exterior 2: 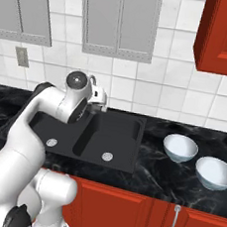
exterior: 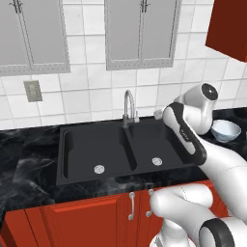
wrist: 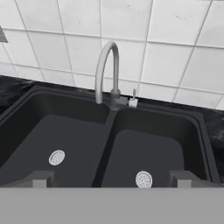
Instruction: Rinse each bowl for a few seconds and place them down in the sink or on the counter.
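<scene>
Bowls [exterior 2: 180, 147] stood upright on the counter [exterior 2: 143, 174], well off to the right of the pincer [wrist: 111, 178] and apart from it. The right base view showed two, the near bowl [exterior 2: 215, 173] just beside the far one; the left base view showed one bowl [exterior: 226, 130], partly behind the arm. The pincer hung above the sink [wrist: 109, 144], its tips spread wide apart with nothing between them, as the hand view showed; in the left base view the arm covered it, in the right base view only partly. Straight ahead of it rose the faucet [wrist: 107, 72], with the left drain [wrist: 57, 157] and right drain [wrist: 143, 179] below. An outlet [exterior: 33, 90] sat on the tiled wall far to its left. The sink's right basin was partly hidden by the arm in the left base view, its left basin in the right base view. No writing could be read anywhere.
</scene>
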You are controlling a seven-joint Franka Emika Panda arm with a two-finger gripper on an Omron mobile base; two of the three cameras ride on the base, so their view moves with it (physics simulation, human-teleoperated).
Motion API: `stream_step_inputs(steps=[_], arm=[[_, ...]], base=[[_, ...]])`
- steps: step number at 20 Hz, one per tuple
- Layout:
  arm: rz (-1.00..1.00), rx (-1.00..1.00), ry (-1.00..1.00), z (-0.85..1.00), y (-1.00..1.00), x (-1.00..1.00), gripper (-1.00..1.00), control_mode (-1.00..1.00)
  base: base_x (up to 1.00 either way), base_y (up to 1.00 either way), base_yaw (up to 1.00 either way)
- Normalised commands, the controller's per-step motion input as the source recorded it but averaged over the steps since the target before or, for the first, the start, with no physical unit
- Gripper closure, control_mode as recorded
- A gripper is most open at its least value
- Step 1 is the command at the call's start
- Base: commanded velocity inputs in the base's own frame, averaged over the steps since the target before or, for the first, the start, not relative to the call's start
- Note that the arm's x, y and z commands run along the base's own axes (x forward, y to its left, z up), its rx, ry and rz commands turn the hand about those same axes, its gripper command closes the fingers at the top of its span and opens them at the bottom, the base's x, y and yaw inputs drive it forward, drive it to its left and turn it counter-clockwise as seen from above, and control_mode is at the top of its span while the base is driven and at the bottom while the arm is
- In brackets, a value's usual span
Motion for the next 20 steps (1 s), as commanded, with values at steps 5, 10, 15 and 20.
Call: stream_step_inputs(steps=[5, 10, 15, 20], arm=[[0.09, 0.0, -0.03, -0.17, -0.12, 0.26, -1.0, -1.0], [0.1, 0.0, -0.07, -0.18, -0.1, 0.23, -1.0, -1.0], [0.1, 0.0, -0.15, -0.16, -0.12, 0.14, -1.0, -1.0], [0.09, 0.0, -0.18, -0.17, -0.14, 0.11, -1.0, -1.0]], base=[[0.0, 0.0, 0.0], [0.0, 0.0, 0.0], [0.0, 0.0, 0.0], [0.0, 0.0, 0.0]])
